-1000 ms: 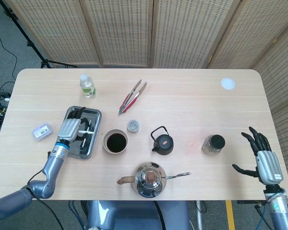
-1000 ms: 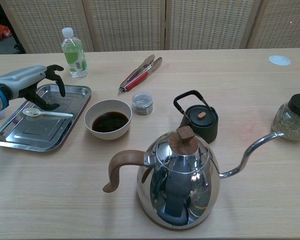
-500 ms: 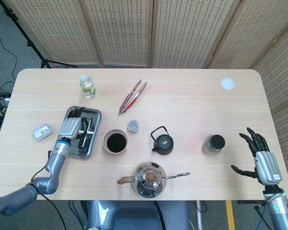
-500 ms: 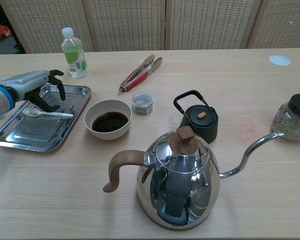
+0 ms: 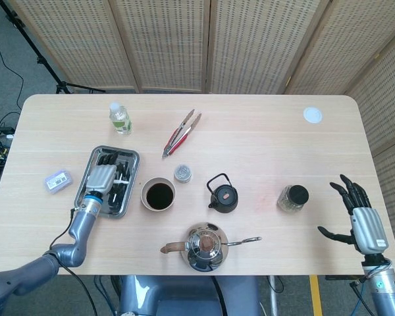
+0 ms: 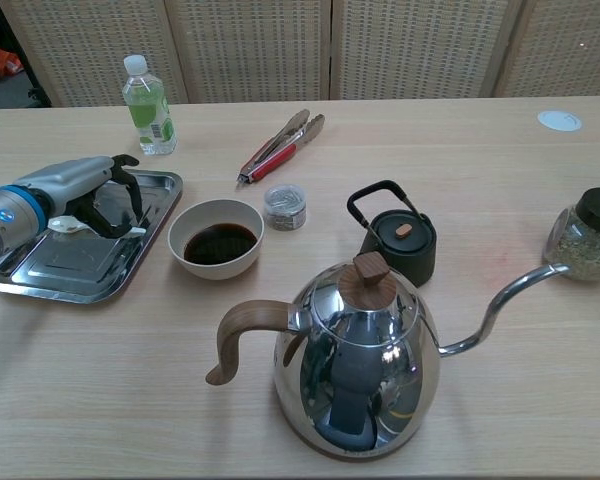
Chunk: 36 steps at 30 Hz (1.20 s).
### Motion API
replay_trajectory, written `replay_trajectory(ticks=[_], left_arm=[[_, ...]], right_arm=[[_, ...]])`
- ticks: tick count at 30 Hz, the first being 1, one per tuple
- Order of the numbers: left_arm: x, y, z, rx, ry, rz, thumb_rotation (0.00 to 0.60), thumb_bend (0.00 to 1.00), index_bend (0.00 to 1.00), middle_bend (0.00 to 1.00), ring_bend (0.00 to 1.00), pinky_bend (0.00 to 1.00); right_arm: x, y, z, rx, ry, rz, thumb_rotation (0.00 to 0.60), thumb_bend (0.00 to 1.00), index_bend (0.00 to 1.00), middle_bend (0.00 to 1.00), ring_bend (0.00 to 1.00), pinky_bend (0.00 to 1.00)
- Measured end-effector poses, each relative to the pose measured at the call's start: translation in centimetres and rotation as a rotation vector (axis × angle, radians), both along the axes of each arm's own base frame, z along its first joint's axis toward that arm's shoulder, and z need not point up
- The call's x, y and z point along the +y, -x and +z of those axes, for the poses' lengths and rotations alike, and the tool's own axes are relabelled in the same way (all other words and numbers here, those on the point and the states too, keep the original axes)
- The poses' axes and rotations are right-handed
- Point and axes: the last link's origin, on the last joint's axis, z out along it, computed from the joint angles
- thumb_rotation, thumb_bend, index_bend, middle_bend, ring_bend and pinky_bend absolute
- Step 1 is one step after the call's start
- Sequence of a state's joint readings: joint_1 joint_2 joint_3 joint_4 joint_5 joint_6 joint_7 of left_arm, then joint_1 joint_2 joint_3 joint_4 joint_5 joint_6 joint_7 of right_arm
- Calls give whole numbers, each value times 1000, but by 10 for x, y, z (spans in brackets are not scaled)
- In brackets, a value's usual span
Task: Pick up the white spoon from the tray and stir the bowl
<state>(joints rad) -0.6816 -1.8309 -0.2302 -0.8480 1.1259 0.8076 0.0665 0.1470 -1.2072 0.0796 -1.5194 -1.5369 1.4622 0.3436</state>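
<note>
The white spoon [image 6: 80, 226] lies in the metal tray [image 6: 50, 272] near the table's left edge, its long axis running roughly left to right in the chest view, bowl end toward the left edge and handle end toward the bowl [image 6: 216, 238]. The left hand [image 6: 98, 190] is down over the spoon's middle, dark fingers [image 6: 130, 196] curled around the handle and reaching the tray floor; whether they actually pinch the spoon cannot be told. The spoon is hidden under the hand in the head view [image 5: 102, 178].

The bowl, just right of the tray, holds dark liquid. Beyond it stands a small glass jar [image 6: 285, 206], and farther back lie tongs with red handles [image 6: 280, 146]. A water bottle [image 6: 147, 106] with a green label stands near the far left corner; its writing is too small to read. A small packet [image 5: 57, 180] sits by the left edge, print unreadable.

A black teapot [image 6: 399, 238] stands mid-table, a steel kettle with wooden handle [image 6: 355, 360] at the near edge, and a dark-lidded jar [image 6: 586, 237] to the right. A white disc [image 5: 312, 114] lies near the far right corner.

The right hand [image 5: 359, 214] hangs off the near right corner, fingers spread, holding nothing.
</note>
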Motion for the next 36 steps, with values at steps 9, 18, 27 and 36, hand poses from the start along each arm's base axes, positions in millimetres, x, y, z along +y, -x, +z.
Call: replay_trajectory(ticks=[9, 18, 27, 36], left_arm=[[1, -1, -9, 7, 10, -2, 600, 378, 501, 0, 0, 0], [3, 1, -11, 22, 8, 1, 600, 391, 501, 0, 0, 0], [4, 4, -12, 21, 9, 14, 600, 391, 501, 0, 0, 0], [4, 6, -15, 21, 17, 19, 600, 403, 504, 0, 0, 0]], right_arm=[[0, 1, 2, -6, 2, -1, 600, 0, 115, 0, 0, 0], [-1, 2, 2, -7, 0, -4, 600, 0, 114, 0, 0, 0], [0, 2, 1, -6, -3, -3, 600, 0, 114, 0, 0, 0], [0, 2, 0, -6, -4, -5, 600, 0, 114, 0, 0, 0]])
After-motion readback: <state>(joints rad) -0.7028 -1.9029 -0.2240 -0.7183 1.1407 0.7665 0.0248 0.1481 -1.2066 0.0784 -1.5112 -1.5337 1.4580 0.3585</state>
